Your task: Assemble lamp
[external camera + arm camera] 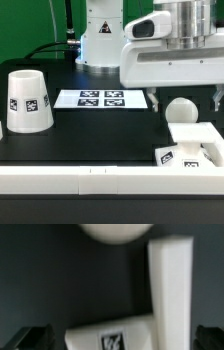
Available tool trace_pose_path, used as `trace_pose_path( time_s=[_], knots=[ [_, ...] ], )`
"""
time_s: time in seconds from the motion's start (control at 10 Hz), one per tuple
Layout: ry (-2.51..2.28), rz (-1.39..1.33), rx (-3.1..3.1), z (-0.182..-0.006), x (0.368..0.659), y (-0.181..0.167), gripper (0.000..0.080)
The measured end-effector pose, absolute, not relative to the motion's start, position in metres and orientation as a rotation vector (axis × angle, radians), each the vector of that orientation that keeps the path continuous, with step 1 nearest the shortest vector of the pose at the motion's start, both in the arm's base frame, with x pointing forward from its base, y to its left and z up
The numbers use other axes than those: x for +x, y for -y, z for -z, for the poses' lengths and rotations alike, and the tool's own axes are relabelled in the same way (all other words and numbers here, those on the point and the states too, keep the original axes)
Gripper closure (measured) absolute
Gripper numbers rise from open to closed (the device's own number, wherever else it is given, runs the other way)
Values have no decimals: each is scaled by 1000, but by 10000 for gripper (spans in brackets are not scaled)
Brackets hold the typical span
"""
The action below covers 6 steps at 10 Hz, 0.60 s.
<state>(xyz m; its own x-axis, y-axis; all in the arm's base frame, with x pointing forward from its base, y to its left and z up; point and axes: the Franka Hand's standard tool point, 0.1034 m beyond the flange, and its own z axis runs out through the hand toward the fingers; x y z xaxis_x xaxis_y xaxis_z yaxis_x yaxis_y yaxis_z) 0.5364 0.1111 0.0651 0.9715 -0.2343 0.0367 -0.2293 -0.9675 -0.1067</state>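
one shade (28,100), one bulb (182,110), one base (195,138)

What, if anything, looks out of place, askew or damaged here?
Nothing stands out. The shade stands wide end down, alone on the exterior view's left. The bulb sits by the base, near the open gripper. The marker board lies flat. No damage shows.

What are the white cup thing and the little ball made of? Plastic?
Shade: probably hard plastic, matte white; its walls look opaque and smooth, with no shine. Bulb: likely the same plastic, smooth, with soft shading rather than a glassy glint. The pictures alone cannot confirm either.
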Motion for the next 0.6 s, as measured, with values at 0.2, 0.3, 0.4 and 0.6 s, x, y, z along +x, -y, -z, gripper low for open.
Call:
trace_pose_path(
  time_s=[0.2,0.3,0.4,0.6],
  knots=[
    [-353,46,-3020,-67,515,-117,101],
    [-348,48,-3021,-68,514,-115,101],
    [-348,26,-3023,-68,514,-115,101],
    [-333,-15,-3028,-66,511,-114,101]
  ],
)
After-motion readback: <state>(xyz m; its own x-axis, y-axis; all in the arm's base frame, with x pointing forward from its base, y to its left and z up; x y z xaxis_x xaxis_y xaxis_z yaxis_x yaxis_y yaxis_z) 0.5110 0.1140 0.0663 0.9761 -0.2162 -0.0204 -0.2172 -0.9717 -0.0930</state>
